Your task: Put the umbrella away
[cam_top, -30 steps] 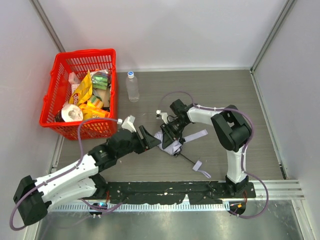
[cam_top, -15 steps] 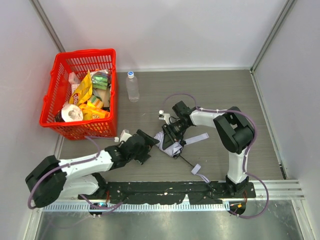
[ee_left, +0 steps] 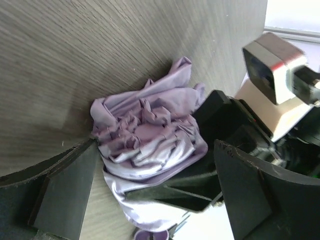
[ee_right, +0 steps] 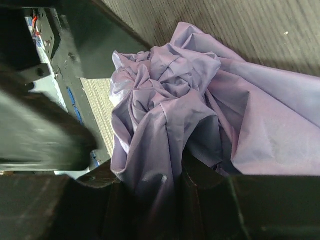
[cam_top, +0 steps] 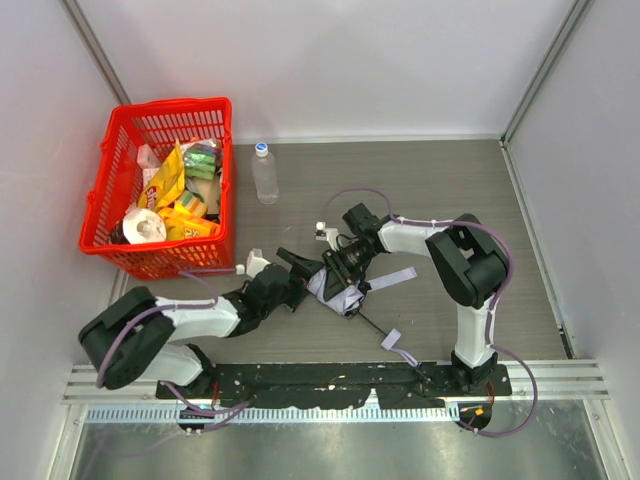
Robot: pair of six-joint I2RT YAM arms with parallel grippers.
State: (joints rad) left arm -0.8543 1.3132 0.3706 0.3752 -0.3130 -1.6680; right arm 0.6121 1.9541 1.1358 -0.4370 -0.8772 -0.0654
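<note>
Top external view: the umbrella (cam_top: 335, 285) lay on the grey wood-grain worktop (cam_top: 430, 190), roughly mid-way between the two arms. Its lavender canopy was crumpled into a loose bundle. A thin black shaft (cam_top: 372, 320) ran from the bundle toward the near edge, ending at a light strap (cam_top: 400, 345).

Left end effector (cam_top: 305, 278): released, jaws spread wide. It reached in low from the left of the bundle. In the left wrist view the left end effector (ee_left: 156, 147) had one dark finger on each side of the umbrella (ee_left: 150, 135). The finger on the left of that view sat right at the edge of the fabric; the other stood apart from it. No grip was made.

Right end effector (cam_top: 345, 262): grasping the umbrella. It came in from the far right side and was pressed against the top of the bundle. In the right wrist view the right end effector (ee_right: 160, 200) had a fold of the umbrella (ee_right: 170, 100) drawn down between its two dark fingers. The rest of the canopy bulged out above the pinch.

Elsewhere: a red basket (cam_top: 120, 180) full of packaged goods stood at the far left. A clear bottle (cam_top: 265, 172) stood upright just to the right of it, well apart from the umbrella.
</note>
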